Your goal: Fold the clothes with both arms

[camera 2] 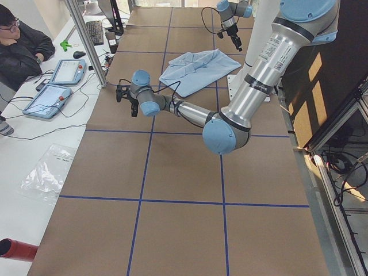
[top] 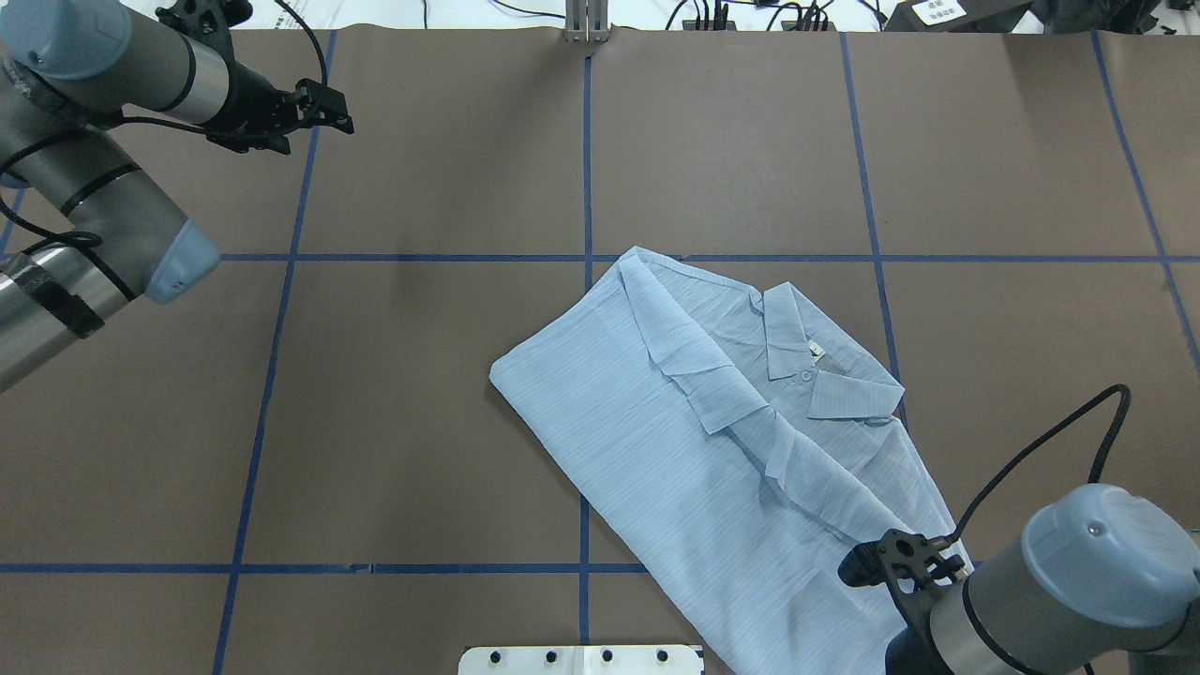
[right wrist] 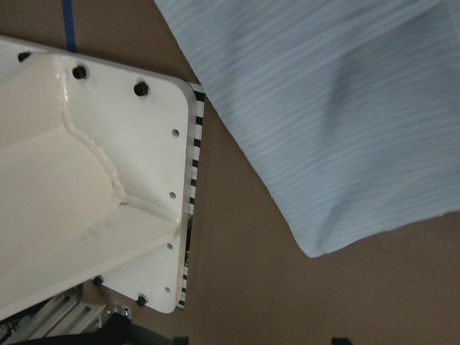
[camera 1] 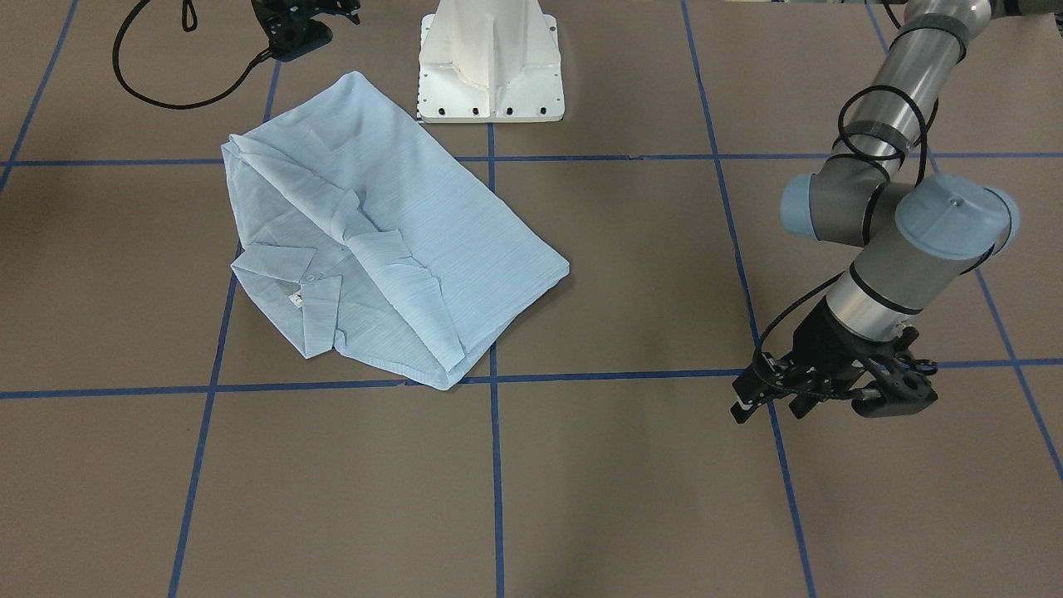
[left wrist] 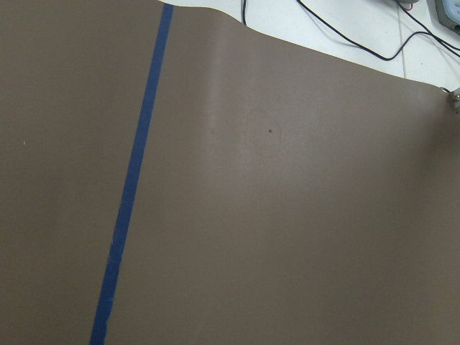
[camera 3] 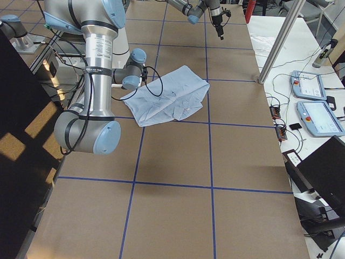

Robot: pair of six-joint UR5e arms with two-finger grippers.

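Observation:
The light blue striped shirt (camera 1: 399, 241) lies folded on the brown table, collar and neck tag facing up (top: 806, 361). It sits on my right half, close to the pedestal. My left gripper (camera 1: 776, 405) hovers over bare table far from the shirt, near the table's far edge (top: 330, 105), its fingers apart and nothing between them. My right gripper (top: 895, 558) is raised beside the shirt's near edge, next to the pedestal; it holds nothing. The right wrist view shows a shirt corner (right wrist: 323, 108) lying flat, with dark fingertips (right wrist: 341, 340) wide apart at the bottom edge.
The white pedestal base (camera 1: 490, 66) stands at the robot's side of the table. Blue tape lines (left wrist: 133, 194) grid the brown surface. A seated person (camera 2: 20, 46), tablets (camera 2: 57, 80) and a metal post (camera 3: 280, 43) are beyond the table's far edge.

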